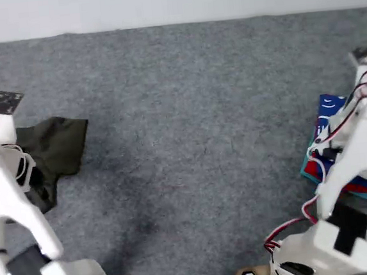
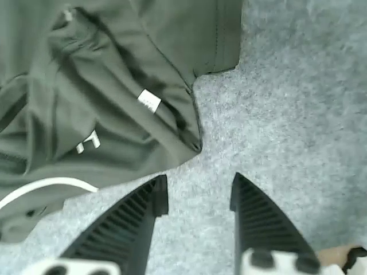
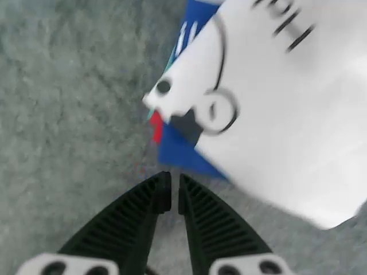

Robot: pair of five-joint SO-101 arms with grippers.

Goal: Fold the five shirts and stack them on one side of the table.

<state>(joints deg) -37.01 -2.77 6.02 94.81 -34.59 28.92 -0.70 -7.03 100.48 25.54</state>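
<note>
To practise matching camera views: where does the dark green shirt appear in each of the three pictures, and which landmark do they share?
High view: the dark green shirt lies at the picture's left edge, about mid-height.
Left wrist view: it lies crumpled just beyond the open left gripper.
Right wrist view: this one faces a white printed item on top of a blue one instead.
Shared landmark: the grey table cover.

a robotics lab: grey felt-covered desk (image 1: 189, 124) against a bare white wall (image 1: 172, 3), wired robot arms (image 1: 12, 204) at its edge.
</note>
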